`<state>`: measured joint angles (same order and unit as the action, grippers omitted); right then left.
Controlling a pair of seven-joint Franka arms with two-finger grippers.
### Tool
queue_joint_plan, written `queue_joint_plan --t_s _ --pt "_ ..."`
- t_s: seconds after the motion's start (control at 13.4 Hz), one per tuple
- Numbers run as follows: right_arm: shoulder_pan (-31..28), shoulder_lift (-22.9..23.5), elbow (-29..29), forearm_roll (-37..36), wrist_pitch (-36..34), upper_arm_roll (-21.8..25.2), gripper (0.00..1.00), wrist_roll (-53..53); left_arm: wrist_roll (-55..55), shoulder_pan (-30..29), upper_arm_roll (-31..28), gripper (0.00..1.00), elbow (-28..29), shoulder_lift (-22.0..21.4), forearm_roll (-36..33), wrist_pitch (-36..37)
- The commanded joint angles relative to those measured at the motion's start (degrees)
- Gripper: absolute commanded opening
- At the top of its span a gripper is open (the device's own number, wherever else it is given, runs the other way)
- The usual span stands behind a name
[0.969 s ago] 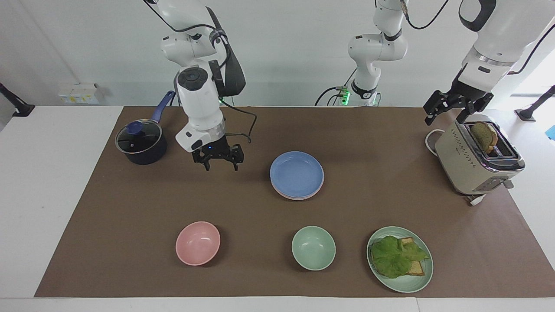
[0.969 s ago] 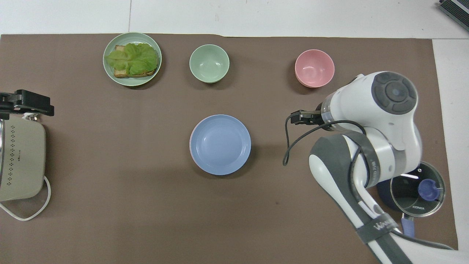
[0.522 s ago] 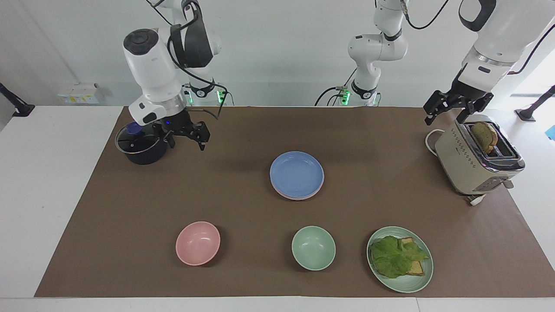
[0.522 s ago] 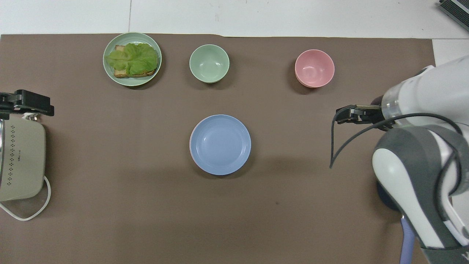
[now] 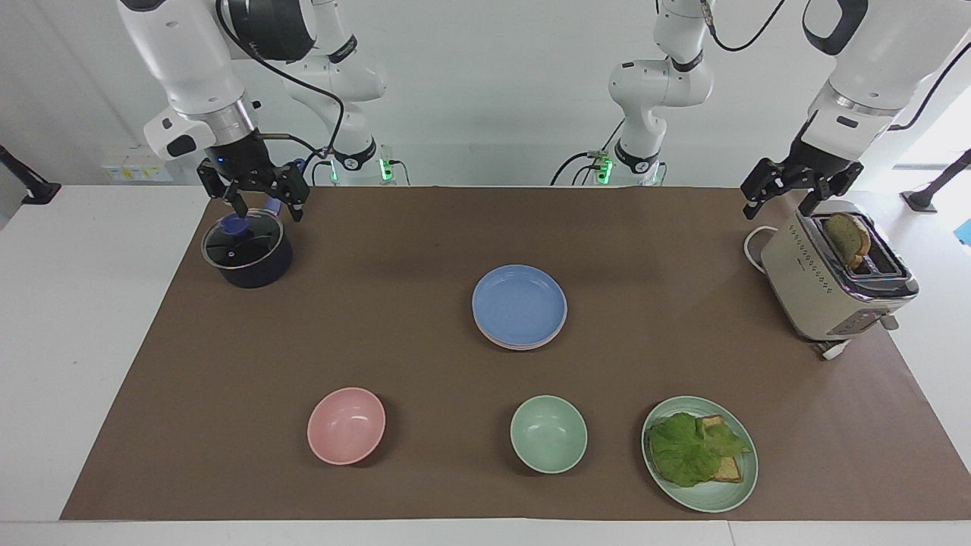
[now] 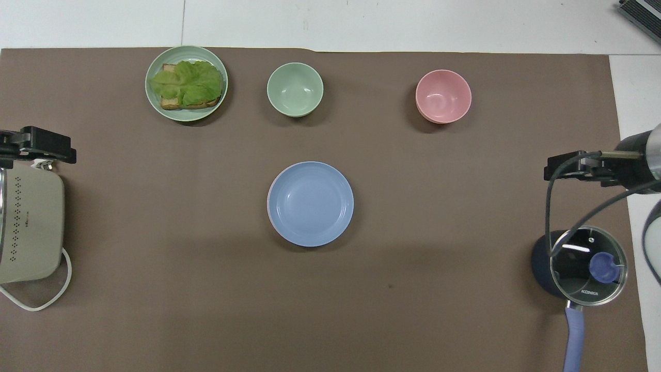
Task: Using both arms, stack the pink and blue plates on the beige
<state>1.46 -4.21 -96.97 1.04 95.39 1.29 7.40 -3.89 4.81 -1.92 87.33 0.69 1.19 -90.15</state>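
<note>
You see blue plate (image 5: 520,303) topping stack at mat centre, pink rim (image 5: 507,343) showing beneath. Left gripper (image 5: 781,199) over toaster (image 5: 823,284), right gripper (image 5: 262,208) over pot (image 5: 246,254); both jaws apart, empty.

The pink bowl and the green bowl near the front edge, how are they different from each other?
The pink bowl is pale pink, the green bowl pale green. The pink bowl sits toward the right arm's end of the table, with brown mat all around it; the green bowl sits nearer the middle, beside the green plate of lettuce and bread. Both are round, upright, empty and look about the same size, and lie equally far from the robots.
</note>
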Motion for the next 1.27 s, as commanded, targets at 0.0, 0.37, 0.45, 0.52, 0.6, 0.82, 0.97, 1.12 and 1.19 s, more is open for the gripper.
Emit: queue_joint_plan --t_s 0.0,0.37,0.45,0.52,0.6,0.82,0.97,1.12,1.19 --pt "-1.55 0.52 5.11 -1.47 -4.67 -0.23 1.00 -1.51 0.38 -0.50 0.33 1.00 0.48 -0.69 -0.84 0.58" --pt "-1.38 -0.17 8.48 -4.38 -9.52 -0.49 1.00 -4.50 0.38 -0.50 0.33 1.00 0.48 -0.60 -0.84 0.50" --pt "-1.38 -1.14 6.73 -4.11 -9.95 -0.41 1.00 -4.59 0.38 -0.50 0.33 1.00 0.48 -0.60 -0.84 0.58" --pt "-1.38 -1.84 5.84 -3.76 -9.87 -0.41 1.00 -4.33 0.38 -0.50 0.33 1.00 0.48 -0.60 -0.84 0.58" --pt "-1.38 -1.94 5.48 -3.85 -9.78 -0.41 1.00 -4.50 0.38 -0.50 0.33 1.00 0.48 -0.60 -0.84 0.50" --pt "-1.38 -2.29 3.73 -3.67 -8.91 -0.41 1.00 -4.76 0.38 -0.50 0.33 1.00 0.48 -0.60 -0.84 0.50" --pt "-1.46 -2.55 3.20 -3.41 -9.07 -0.32 1.00 -4.68 0.38 -0.50 0.33 1.00 0.48 -0.60 -0.84 0.58" --pt "-1.46 -2.99 2.75 -3.41 -9.16 -0.32 1.00 -4.68 0.38 -0.50 0.33 1.00 0.48 -0.60 -0.84 0.50" --pt "-1.38 -2.99 2.75 -3.41 -9.34 -0.32 1.00 -4.68 0.38 -0.50 0.33 1.00 0.48 -0.60 -0.84 0.58"
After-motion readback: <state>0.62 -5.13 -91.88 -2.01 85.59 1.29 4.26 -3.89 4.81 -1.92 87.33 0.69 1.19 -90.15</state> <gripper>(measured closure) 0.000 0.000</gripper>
